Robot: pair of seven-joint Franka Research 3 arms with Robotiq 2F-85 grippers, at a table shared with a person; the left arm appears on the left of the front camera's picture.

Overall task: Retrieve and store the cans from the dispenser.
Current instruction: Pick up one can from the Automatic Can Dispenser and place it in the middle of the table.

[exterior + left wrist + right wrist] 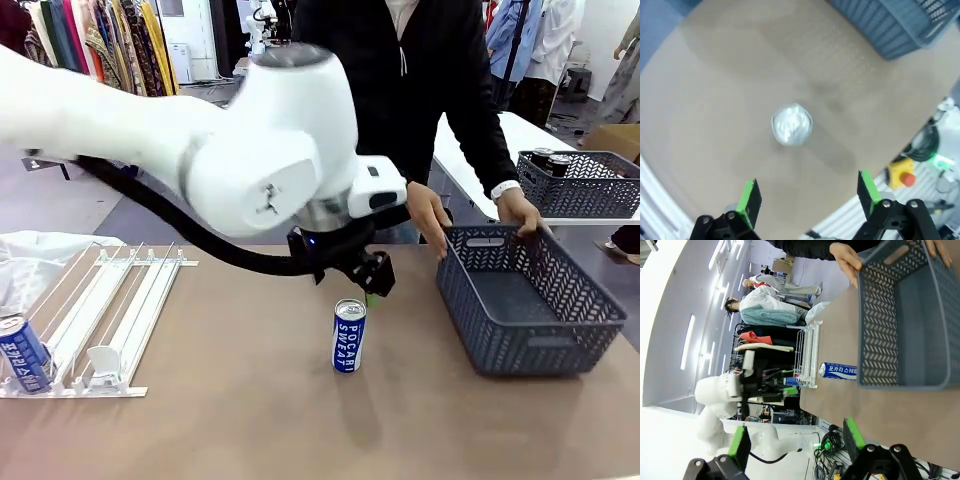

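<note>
Left pincer (370, 283) hangs released, jaws wide, just above 1 upright blue can (349, 336) on the table (240, 420), between dispenser (120, 300) and basket (530, 300). Thin, smooth, dentable walls, I judge: grip mid-body, gently. Right pincer (795, 440) released too.

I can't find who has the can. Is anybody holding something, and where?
Neither pincer: left pincer and right pincer are open, and the can stands free. The person's hands hold the basket by its far rim.

Blue can (349, 336) upright mid-table, second can (24, 353) (also blue) at white dispenser (135, 305)
</note>
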